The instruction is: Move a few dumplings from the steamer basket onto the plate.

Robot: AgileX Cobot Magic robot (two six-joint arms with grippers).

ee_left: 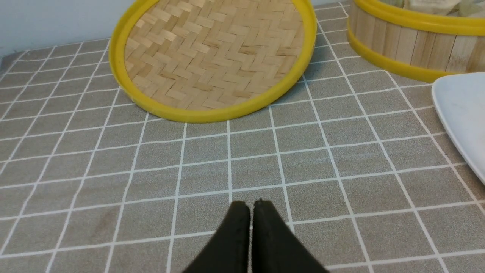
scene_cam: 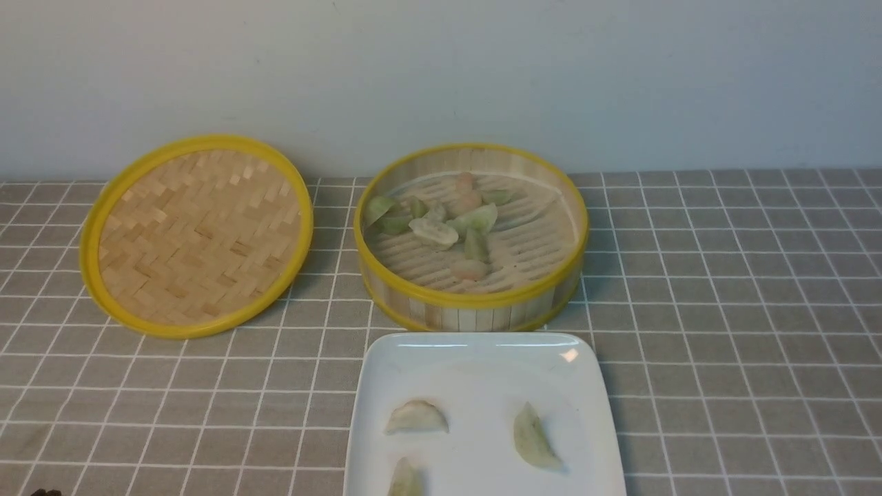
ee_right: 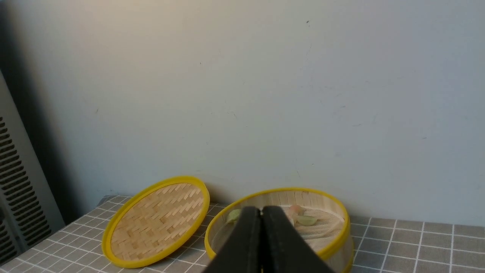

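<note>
The steamer basket (scene_cam: 475,306) stands at the back middle with several green, cream and pinkish dumplings (scene_cam: 434,232) inside. The white plate (scene_cam: 482,365) lies in front of it and holds three dumplings: one (scene_cam: 416,417), one (scene_cam: 534,438) and one at the frame's lower edge (scene_cam: 405,480). Neither gripper shows in the front view. My left gripper (ee_left: 250,206) is shut and empty, low over the cloth, in front of the lid. My right gripper (ee_right: 261,211) is shut and empty, raised, with the basket (ee_right: 333,242) beyond it.
The flat woven-bamboo lid (scene_cam: 196,231) with a yellow rim lies tilted at the back left, also in the left wrist view (ee_left: 212,57). A grey checked cloth (scene_cam: 744,310) covers the table. A pale wall (scene_cam: 441,69) stands behind. A vented panel (ee_right: 15,189) shows beside the table.
</note>
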